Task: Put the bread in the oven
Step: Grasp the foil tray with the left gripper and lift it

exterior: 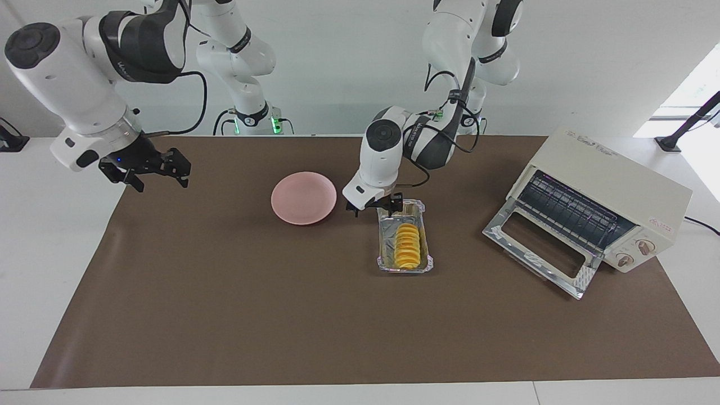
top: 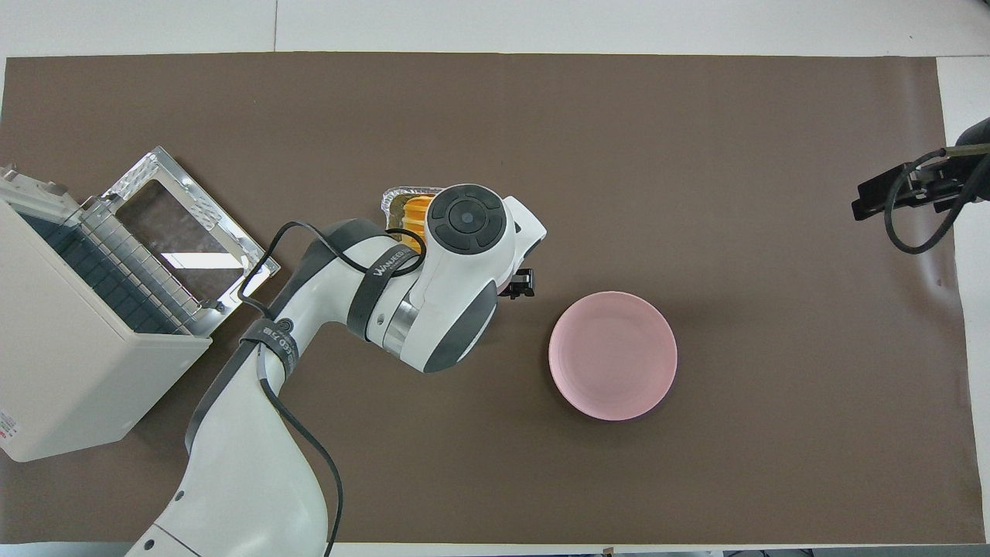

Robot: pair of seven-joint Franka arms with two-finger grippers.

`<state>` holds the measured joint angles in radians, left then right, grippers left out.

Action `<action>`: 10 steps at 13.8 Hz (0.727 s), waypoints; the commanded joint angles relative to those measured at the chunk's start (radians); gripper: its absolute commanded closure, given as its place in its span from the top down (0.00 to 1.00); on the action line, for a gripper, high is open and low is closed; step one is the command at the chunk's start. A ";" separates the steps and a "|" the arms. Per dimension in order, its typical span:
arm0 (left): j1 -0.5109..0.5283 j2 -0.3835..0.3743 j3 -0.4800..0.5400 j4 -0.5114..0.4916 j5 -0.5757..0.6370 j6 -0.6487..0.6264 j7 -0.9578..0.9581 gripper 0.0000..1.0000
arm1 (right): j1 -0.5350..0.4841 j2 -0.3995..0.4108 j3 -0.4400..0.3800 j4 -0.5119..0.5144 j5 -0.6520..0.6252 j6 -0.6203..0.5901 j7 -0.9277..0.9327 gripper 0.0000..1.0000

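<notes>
The bread [exterior: 406,246] is a ridged golden-yellow roll lying in a crinkled silver foil tray [exterior: 388,256] near the middle of the mat. In the overhead view the left arm covers most of it, and only its end [top: 418,213] shows. The oven [exterior: 613,185] stands at the left arm's end of the table with its glass door [exterior: 540,247] dropped open and the wire rack showing. My left gripper [exterior: 374,207] is open and empty, low at the tray's end nearer the robots, beside the pink plate [exterior: 304,198]. My right gripper [exterior: 152,171] is open and empty, raised over the mat's edge.
The pink plate [top: 612,354] lies empty on the brown mat [exterior: 225,292], toward the right arm's end from the tray. The oven's open door [top: 182,224] juts onto the mat toward the tray. The right arm is moving at its end of the table.
</notes>
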<state>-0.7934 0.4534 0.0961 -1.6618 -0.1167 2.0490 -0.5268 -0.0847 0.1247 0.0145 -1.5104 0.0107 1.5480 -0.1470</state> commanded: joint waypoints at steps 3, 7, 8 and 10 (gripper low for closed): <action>0.008 0.044 0.025 0.039 -0.004 0.017 -0.030 0.85 | 0.003 -0.181 0.009 -0.218 -0.032 0.029 -0.016 1.00; 0.011 0.073 0.027 0.060 -0.011 0.046 -0.041 0.70 | 0.003 -0.175 0.009 -0.211 -0.031 0.076 -0.005 1.00; 0.011 0.077 0.027 0.063 -0.011 0.046 -0.042 0.68 | 0.003 -0.178 0.009 -0.211 -0.031 0.075 -0.003 1.00; 0.010 0.079 0.025 0.063 -0.011 0.051 -0.068 0.56 | 0.002 -0.178 0.009 -0.209 -0.031 0.078 -0.003 1.00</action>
<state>-0.7852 0.5071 0.1202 -1.6303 -0.1167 2.0900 -0.5676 -0.0806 -0.0373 0.0209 -1.6999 -0.0014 1.6078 -0.1470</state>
